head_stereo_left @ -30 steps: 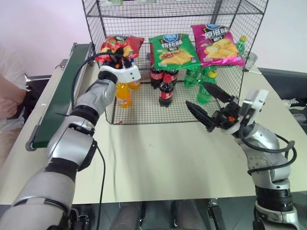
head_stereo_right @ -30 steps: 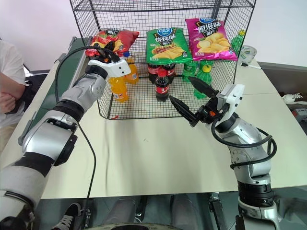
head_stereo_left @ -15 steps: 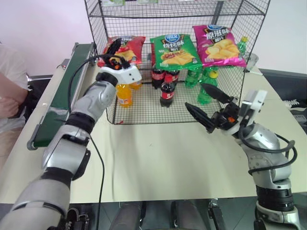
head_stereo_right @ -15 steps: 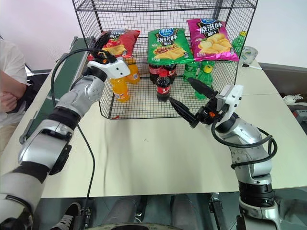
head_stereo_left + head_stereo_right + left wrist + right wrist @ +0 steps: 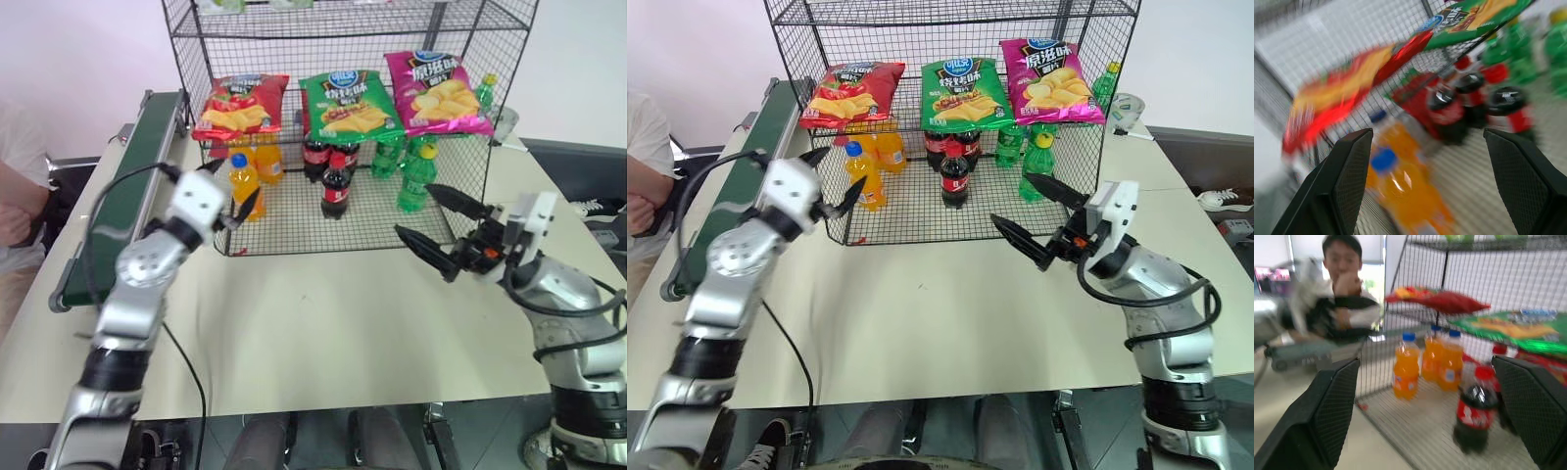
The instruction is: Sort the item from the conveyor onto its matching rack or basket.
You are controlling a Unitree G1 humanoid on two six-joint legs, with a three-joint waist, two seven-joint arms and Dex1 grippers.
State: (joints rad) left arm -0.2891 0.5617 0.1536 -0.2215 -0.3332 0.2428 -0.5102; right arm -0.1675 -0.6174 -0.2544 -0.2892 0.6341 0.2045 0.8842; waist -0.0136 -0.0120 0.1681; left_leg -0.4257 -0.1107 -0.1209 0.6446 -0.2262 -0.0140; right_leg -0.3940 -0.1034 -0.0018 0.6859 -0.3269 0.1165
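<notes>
Beige worktop (image 5: pixel 323 323) carries the rack (image 5: pixel 343 117) at its far edge and the conveyor (image 5: pixel 122 206) along its left edge, belt bare. Red chip bag (image 5: pixel 242 105) lies flat on the rack's middle shelf at the left end, first in a row with the green bag (image 5: pixel 350 101) and pink bag (image 5: pixel 438 93); placement by product type appears intended, and the sort is judged complete. Orange, cola and green bottles stand on the tier beneath. Left tool (image 5: pixel 217 192) hangs just outside the rack's left front corner, fingers spread wide, holding nothing, consistent with a finished release. Right tool (image 5: pixel 438 227) hovers over the worktop before the rack's right side, fingers wide, empty, evidently standing by. A seated person (image 5: pixel 642 166) waits beyond the conveyor.
</notes>
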